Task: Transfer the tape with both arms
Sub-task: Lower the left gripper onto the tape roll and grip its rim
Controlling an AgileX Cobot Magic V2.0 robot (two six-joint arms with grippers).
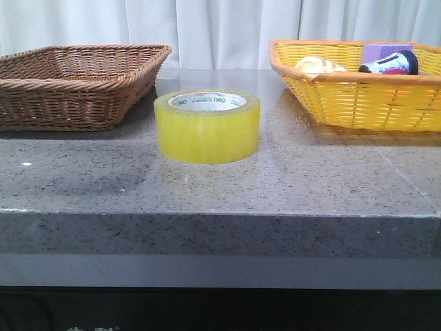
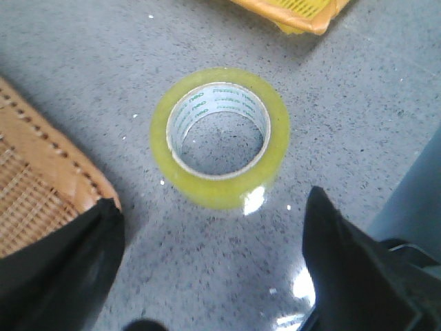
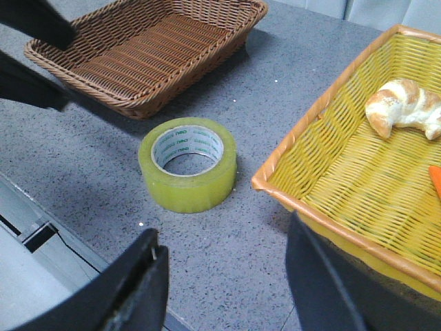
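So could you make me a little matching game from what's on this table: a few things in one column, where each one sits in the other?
Things:
1. tape
2. croissant
3. brown basket
4. dark bottle

Places:
A. left end of the table
B. in the yellow basket, next to a purple block
C. on the bare table between the baskets
D. in the yellow basket, seen from the right wrist

Pairs: 1-C, 2-D, 3-A, 4-B

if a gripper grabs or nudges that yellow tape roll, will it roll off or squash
Probably not roll: the tape lies flat on its side on the table, hole facing up, so a nudge should slide it. Its glossy wrap may be slippery in the jaws. The thick winding around the white core looks stiff, so squashing seems unlikely.
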